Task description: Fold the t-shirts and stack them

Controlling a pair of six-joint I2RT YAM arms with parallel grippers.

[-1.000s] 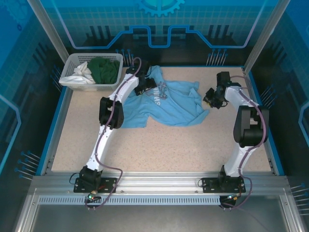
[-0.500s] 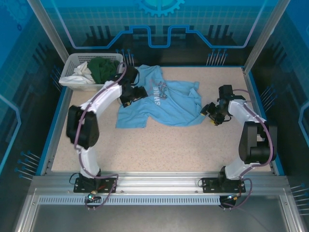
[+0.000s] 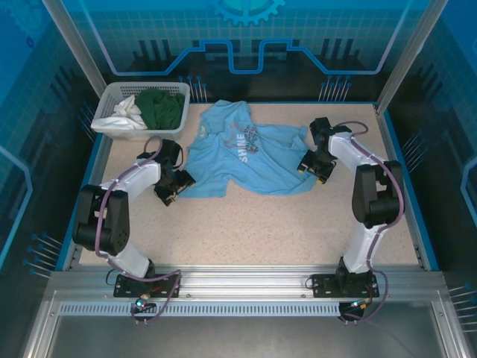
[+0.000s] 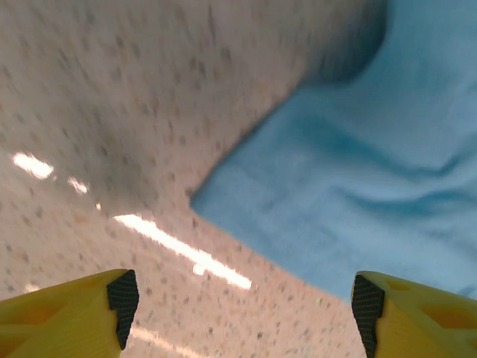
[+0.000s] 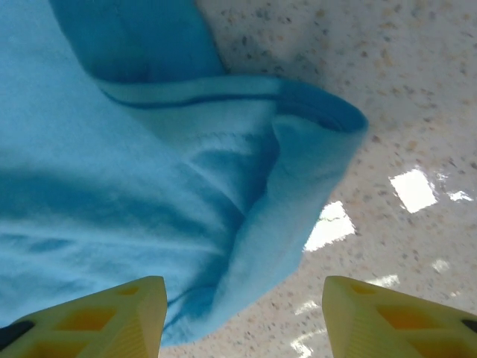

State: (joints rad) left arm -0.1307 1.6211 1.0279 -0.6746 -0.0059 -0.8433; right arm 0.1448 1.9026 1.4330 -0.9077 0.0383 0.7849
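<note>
A light blue t-shirt (image 3: 250, 156) with a "SHINE" chest print lies rumpled on the speckled table, toward the back middle. My left gripper (image 3: 172, 194) sits low at the shirt's lower left corner, jaws wide open. In the left wrist view that corner (image 4: 328, 194) lies just ahead of the yellow fingers (image 4: 74, 317) with only bare table between them. My right gripper (image 3: 313, 167) is at the shirt's right edge, open. A folded-over hem or sleeve edge (image 5: 283, 179) lies ahead of its fingertips (image 5: 112, 313), not pinched. A dark green t-shirt (image 3: 160, 107) and a white one (image 3: 123, 113) lie in the basket.
A white mesh basket (image 3: 109, 95) stands at the back left corner of the table. A blue raised border (image 3: 89, 194) runs round the table. Bare speckled surface (image 3: 261, 231) stretches between the shirt and the arm bases.
The left arm has swung from the shirt's collar area back and down to its lower left corner. The right gripper has opened and moved in onto the shirt's right edge.
</note>
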